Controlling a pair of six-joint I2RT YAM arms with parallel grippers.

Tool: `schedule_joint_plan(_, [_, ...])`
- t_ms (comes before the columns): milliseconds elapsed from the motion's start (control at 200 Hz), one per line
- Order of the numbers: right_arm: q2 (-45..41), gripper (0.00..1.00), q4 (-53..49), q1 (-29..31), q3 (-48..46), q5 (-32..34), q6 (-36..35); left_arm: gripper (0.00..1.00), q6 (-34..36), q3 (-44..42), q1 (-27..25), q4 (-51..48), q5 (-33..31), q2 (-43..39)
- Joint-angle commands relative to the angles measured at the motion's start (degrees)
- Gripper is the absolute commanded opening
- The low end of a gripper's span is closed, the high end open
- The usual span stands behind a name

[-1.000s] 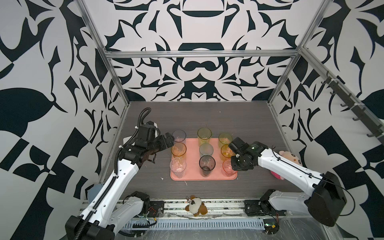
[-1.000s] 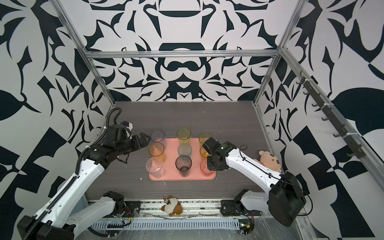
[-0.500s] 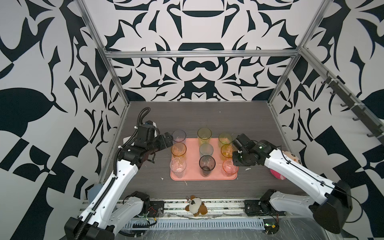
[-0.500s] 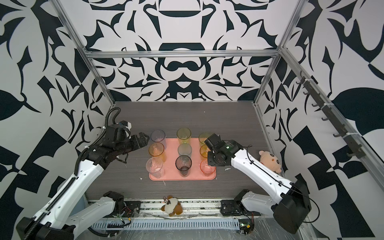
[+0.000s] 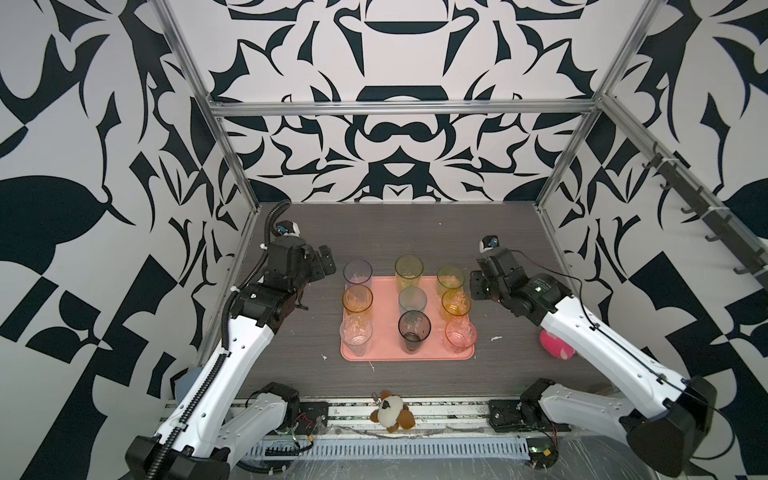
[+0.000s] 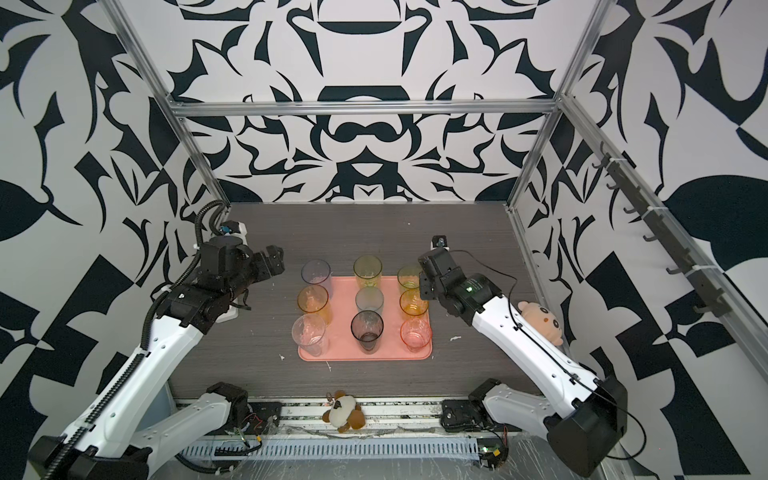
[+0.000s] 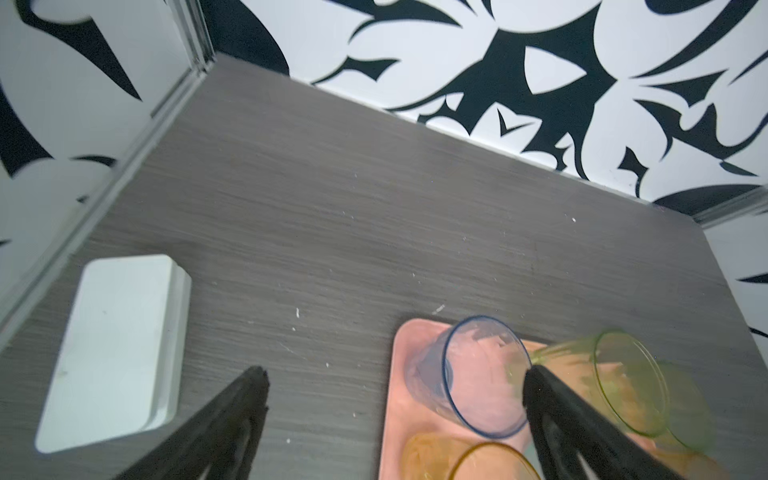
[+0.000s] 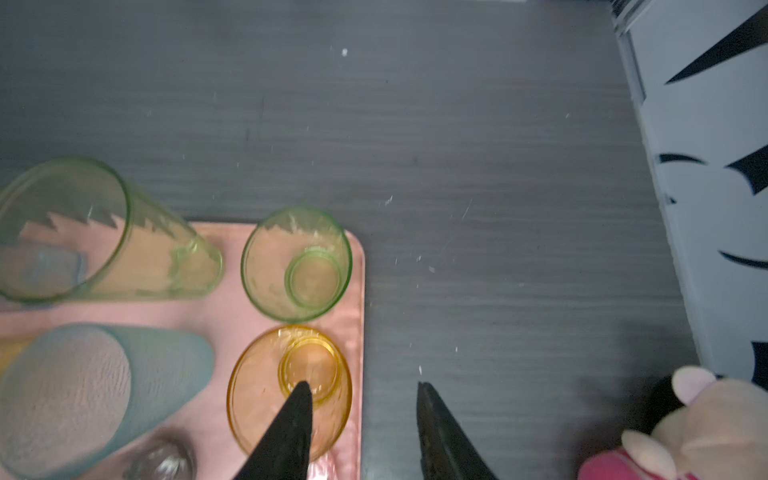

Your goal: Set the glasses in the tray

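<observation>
The salmon-pink tray (image 5: pixel 386 352) (image 6: pixel 345 354) holds several glasses upright in three rows in both top views. Among them are a blue one (image 5: pixel 357 272) (image 7: pixel 478 374), a smoky one (image 5: pixel 414 330), a pink one (image 5: pixel 460 334) and a short orange one (image 5: pixel 456 303) (image 8: pixel 291 386). My right gripper (image 5: pixel 476 284) (image 8: pixel 362 386) hangs open and empty at the tray's right edge. One of its fingers is above the orange glass and the other is above the table. My left gripper (image 5: pixel 328 262) (image 7: pixel 395 376) stands wide open and empty, just left of the blue glass.
A white box (image 7: pixel 116 349) lies on the table under my left arm. A pink plush toy (image 5: pixel 557 347) (image 8: pixel 706 424) sits by the right wall under my right arm. A brown and white plush (image 5: pixel 390 415) lies on the front rail.
My right gripper has opened and let go of the pink glass at the tray's front right. It has moved back along the tray's right edge. The left arm has moved up a little and turned.
</observation>
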Motion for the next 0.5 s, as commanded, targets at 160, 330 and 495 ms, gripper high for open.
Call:
schedule_joint_plan(160, [2.97,0.7,24.59,-11.43,-6.15,2.61,-9.87,0.99,13.96,-9.95,3.29,22.62,-19.95,0.49])
schedule_joint_plan(330, [4.6,0.84,36.67,-15.92,-12.11,6.03,-10.93,0.99,19.79,-21.11,8.93,40.39,-16.97,0.99])
schedule_joint_plan(495, [7.92,0.88,43.59,-19.47,-16.29,6.58,-13.49,0.99,21.5,-25.46,14.34,46.52,-11.09,4.76])
